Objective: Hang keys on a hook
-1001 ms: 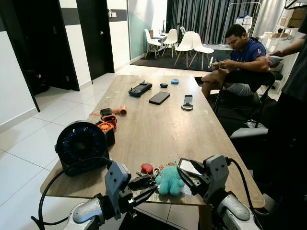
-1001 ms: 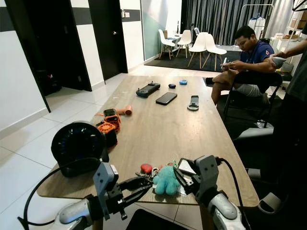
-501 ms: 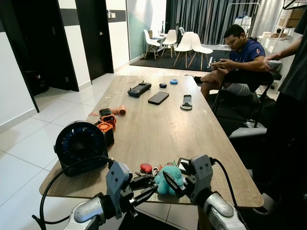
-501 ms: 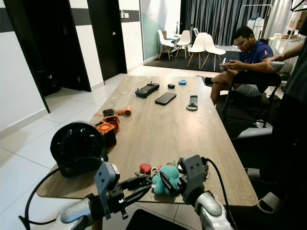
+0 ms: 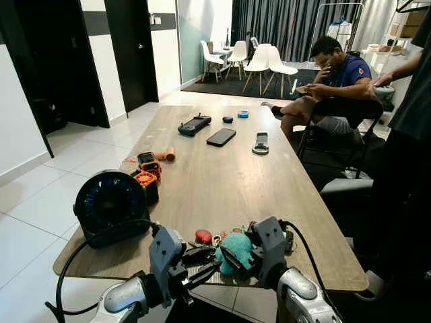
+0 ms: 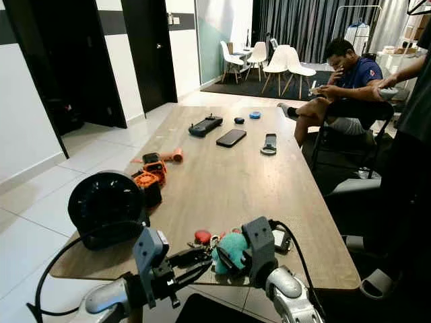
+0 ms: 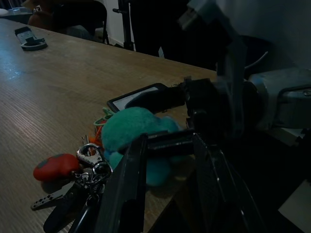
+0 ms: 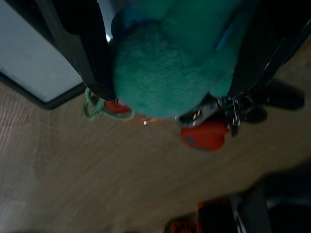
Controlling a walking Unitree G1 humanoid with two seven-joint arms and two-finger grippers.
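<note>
Two grippers are working low in the frame at the wooden table's point(image 5: 222, 182) near edge. The right gripper point(image 5: 229, 256) is pinching the keys' point(image 5: 214, 239) teal plush charm point(image 5: 236, 245) between its fingers, while the left gripper point(image 5: 201, 262) is hovering just beside the bunch, fingers narrowly parted.

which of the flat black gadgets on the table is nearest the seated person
The small remote, by the table's right edge; the phone and controller lie further left.

A black fan point(image 5: 111, 205) and a phone share the wooden table point(image 5: 222, 182), with a seated person beside it.
</note>
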